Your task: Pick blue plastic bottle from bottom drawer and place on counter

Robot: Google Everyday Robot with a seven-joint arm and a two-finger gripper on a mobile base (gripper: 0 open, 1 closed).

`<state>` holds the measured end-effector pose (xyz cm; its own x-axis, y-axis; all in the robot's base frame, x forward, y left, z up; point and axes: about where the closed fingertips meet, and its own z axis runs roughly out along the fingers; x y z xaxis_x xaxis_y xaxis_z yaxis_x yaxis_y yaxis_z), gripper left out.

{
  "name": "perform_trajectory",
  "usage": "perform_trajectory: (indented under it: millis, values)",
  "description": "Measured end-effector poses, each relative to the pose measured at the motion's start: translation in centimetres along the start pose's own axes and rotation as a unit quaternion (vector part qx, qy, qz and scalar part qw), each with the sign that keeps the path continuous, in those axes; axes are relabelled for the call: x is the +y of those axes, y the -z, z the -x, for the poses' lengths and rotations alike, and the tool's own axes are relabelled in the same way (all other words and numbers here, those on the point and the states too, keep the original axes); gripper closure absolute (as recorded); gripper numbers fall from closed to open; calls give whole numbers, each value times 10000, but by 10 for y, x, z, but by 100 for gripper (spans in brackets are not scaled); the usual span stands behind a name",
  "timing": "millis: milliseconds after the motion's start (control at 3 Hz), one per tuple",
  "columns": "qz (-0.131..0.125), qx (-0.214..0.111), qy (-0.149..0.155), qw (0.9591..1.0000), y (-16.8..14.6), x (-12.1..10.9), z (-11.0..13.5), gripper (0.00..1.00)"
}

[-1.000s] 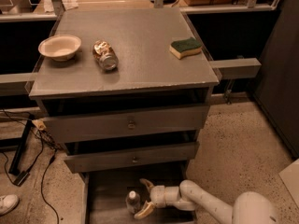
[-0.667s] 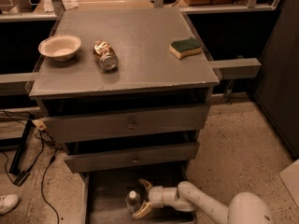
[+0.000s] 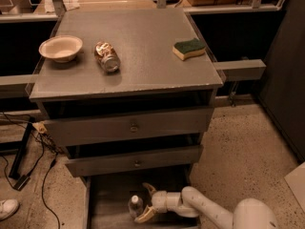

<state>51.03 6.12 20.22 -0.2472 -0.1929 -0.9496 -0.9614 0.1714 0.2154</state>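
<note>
White arm outstretched low, claw [image 3: 145,203] at its tip, fingers apart.

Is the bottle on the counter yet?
No, the bottle stands in the bottom drawer, right beside the open gripper.

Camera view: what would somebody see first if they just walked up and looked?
Probably the white robot arm low at the bottom, its gripper open around the small blue plastic bottle standing in the pulled-out bottom drawer. Next, the grey counter up top, with a bowl at its left, a crushed can beside that, and a green sponge at its right.
</note>
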Motion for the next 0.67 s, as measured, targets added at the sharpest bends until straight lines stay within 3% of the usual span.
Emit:
perform_trajectory:
  millis: [333,667]
  values:
    - [0,0,0,10000,0,0,0,19]
    - [1,0,0,10000,0,0,0,50]
